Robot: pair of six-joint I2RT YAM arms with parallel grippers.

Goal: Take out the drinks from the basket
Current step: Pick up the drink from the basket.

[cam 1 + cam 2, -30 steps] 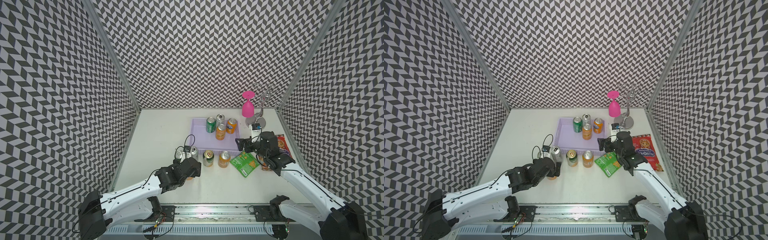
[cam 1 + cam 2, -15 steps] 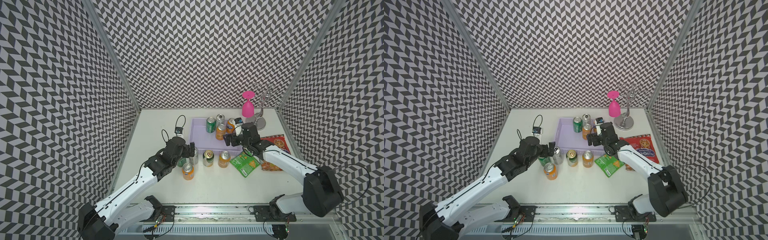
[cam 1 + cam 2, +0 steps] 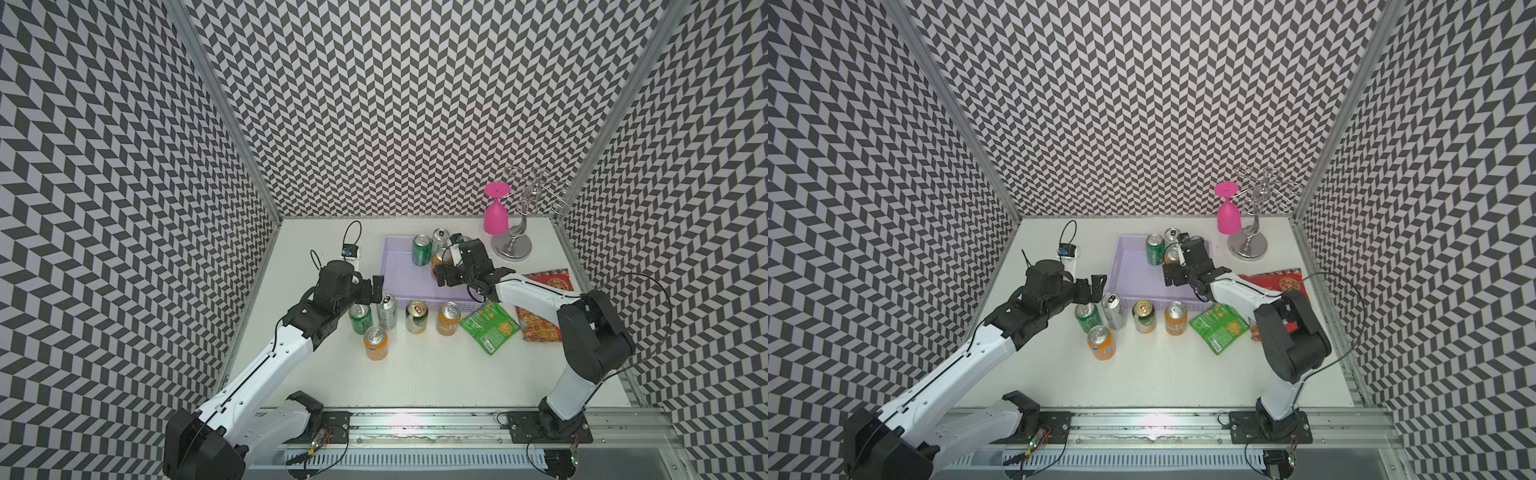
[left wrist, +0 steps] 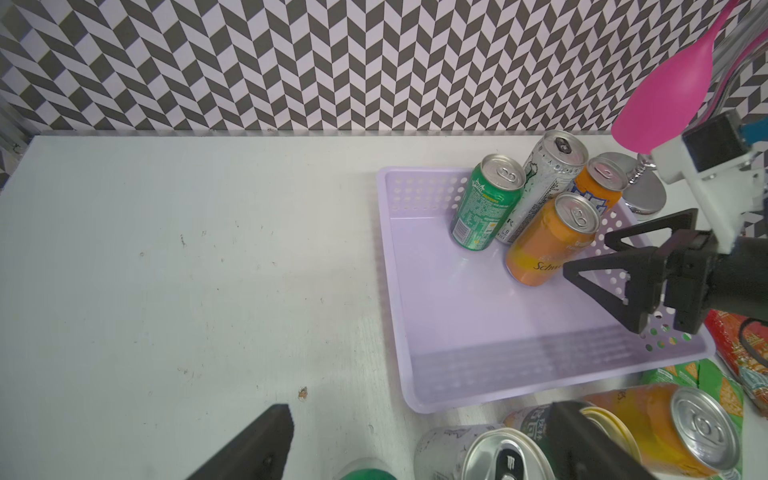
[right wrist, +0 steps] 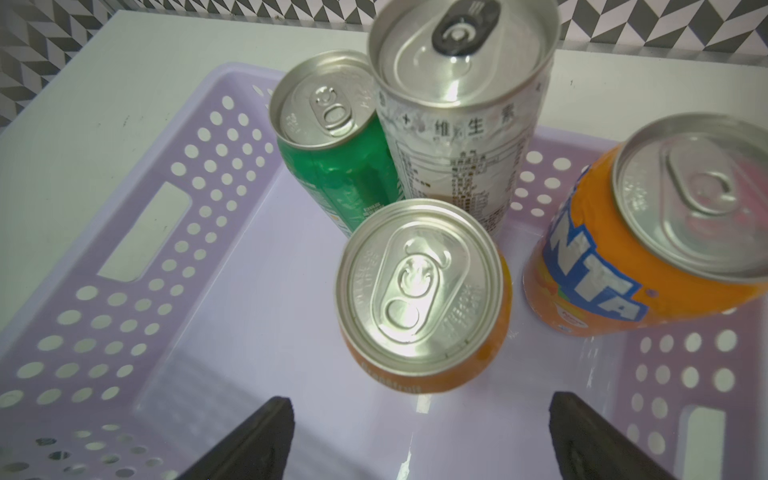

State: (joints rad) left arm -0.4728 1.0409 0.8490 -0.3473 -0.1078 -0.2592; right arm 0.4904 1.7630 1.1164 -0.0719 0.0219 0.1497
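Observation:
The lilac basket (image 3: pixel 405 279) (image 3: pixel 1133 276) holds several drinks at its far right. The right wrist view shows a green can (image 5: pixel 332 166), a tall silver can (image 5: pixel 461 104), a near orange can (image 5: pixel 419 291) and an orange Fanta can (image 5: pixel 648 249). My right gripper (image 3: pixel 440 277) (image 5: pixel 415 436) hovers open inside the basket, just short of the near orange can. Several cans stand on the table before the basket: green (image 3: pixel 359 318), silver (image 3: pixel 387 311), gold-topped (image 3: pixel 417 316), orange (image 3: pixel 449 318) and an orange one in front (image 3: pixel 376 343). My left gripper (image 3: pixel 370 289) (image 4: pixel 419 440) is open and empty above them.
A pink goblet (image 3: pixel 496 212) hangs upside down from a metal rack (image 3: pixel 515 245) at the back right. A green snack bag (image 3: pixel 490 326) and a red snack bag (image 3: pixel 544 307) lie right of the basket. My left arm's wrist camera, with its cable (image 3: pixel 350 252), is left of it.
My left arm drew back from the front orange can, which now stands free, and rose toward the basket's front left corner. My right gripper moved from the basket's right side in over its floor.

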